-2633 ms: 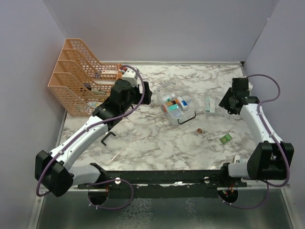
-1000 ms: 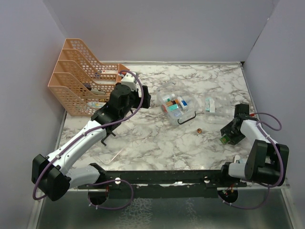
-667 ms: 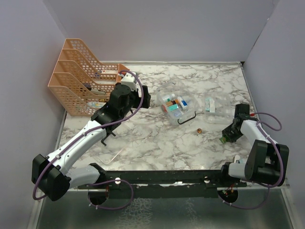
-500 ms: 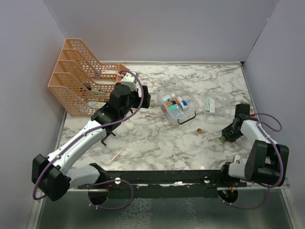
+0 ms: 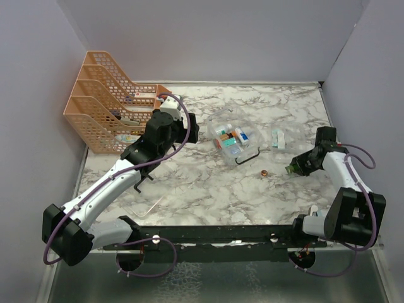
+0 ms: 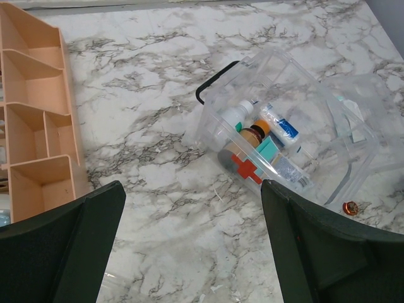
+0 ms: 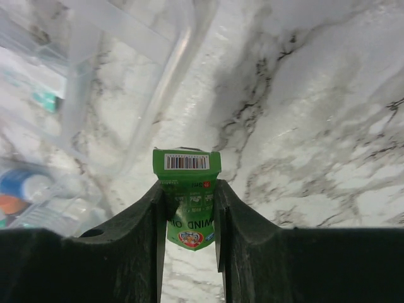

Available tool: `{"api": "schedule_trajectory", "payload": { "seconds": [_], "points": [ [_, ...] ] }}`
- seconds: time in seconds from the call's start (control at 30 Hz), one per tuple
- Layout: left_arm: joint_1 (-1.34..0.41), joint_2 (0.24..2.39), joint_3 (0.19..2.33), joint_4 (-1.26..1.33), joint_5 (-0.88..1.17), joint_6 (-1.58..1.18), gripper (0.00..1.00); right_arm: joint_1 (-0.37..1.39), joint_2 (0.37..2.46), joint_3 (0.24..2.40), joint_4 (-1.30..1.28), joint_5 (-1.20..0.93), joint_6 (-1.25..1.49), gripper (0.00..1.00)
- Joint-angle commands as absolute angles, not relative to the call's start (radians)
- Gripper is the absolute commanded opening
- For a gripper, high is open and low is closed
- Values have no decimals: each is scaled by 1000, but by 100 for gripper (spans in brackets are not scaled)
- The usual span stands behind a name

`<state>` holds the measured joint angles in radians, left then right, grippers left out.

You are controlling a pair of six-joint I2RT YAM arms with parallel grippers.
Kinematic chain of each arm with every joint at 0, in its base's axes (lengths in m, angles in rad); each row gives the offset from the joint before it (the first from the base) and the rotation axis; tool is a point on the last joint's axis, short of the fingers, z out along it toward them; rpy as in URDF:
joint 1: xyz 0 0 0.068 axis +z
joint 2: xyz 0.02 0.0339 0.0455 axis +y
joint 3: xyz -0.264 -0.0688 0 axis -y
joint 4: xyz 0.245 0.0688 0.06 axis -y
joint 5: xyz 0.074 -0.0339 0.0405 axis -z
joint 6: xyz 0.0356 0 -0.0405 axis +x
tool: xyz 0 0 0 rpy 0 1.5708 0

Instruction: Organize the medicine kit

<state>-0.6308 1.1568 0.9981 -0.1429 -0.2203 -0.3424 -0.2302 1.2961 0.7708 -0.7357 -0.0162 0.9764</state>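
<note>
The medicine kit (image 5: 235, 140) is partly filled; a green packet (image 7: 187, 169), unstowed, is pinched by the right gripper (image 7: 187, 196), the left gripper (image 6: 190, 196) spread.

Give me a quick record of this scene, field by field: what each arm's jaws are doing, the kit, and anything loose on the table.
right jaws: shut on a small green sachet with a barcode, to the right of the kit
left jaws: open, empty, above the marble to the left of the kit
medicine kit: clear plastic box with black handle, small bottles and packets inside
loose item: small copper-coloured round piece on the marble table, near the handle
rack: orange mesh file rack, far left corner
</note>
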Motion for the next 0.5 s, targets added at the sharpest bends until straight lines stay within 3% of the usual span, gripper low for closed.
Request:
{"api": "schedule_trajectory", "payload": {
  "seconds": [0.0,0.47],
  "points": [
    [-637,1157,1005,-119,-254,-320,92,-235,1283,849,-758,-87,1073,30],
    [-637,1176,1026,-122,-262,-307,92,-233,1394,963,-709,-129,1281,30]
  ]
}}
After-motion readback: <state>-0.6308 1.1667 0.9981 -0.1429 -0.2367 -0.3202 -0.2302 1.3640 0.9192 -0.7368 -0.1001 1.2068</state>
